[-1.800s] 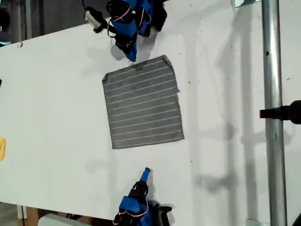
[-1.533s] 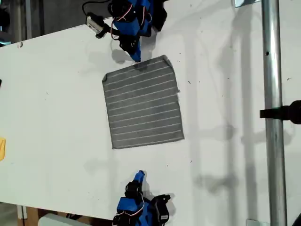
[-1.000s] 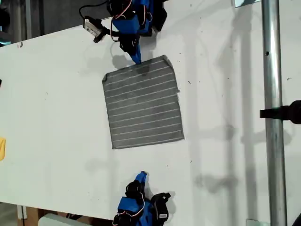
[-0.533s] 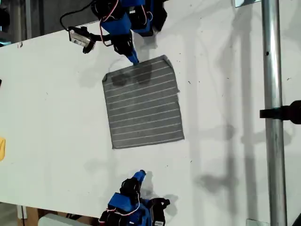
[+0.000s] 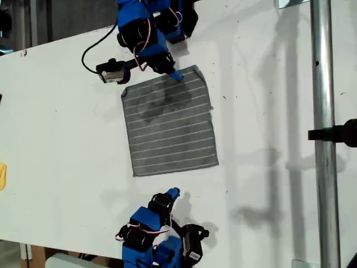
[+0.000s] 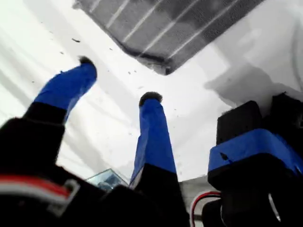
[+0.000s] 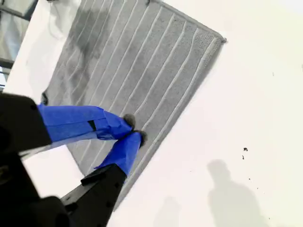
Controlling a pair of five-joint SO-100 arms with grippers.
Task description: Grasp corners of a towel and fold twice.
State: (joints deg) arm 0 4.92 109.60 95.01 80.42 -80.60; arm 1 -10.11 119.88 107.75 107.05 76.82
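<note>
I am looking at the towel lying flat and unfolded on the white table, near the middle of the exterior view, stripes running across it. My second gripper is standing off the towel near the bottom of the exterior view; in the second wrist view its two blue fingers are meeting at the tips, drawn narrow. No cloth is pinched between the tips, and the fabric looks flat. My first gripper is sitting over the towel's edge near a corner at the top of the exterior view. In the first wrist view its fingers are spread wide with bare table between them, and one rounded towel corner is lying just beyond the tips, not touching. That view is blurred and the rest of the towel is cut off by the frame. A metal pole is running down the exterior view's right, and a yellow object is cut off at the exterior view's left edge, too little showing to identify.
</note>
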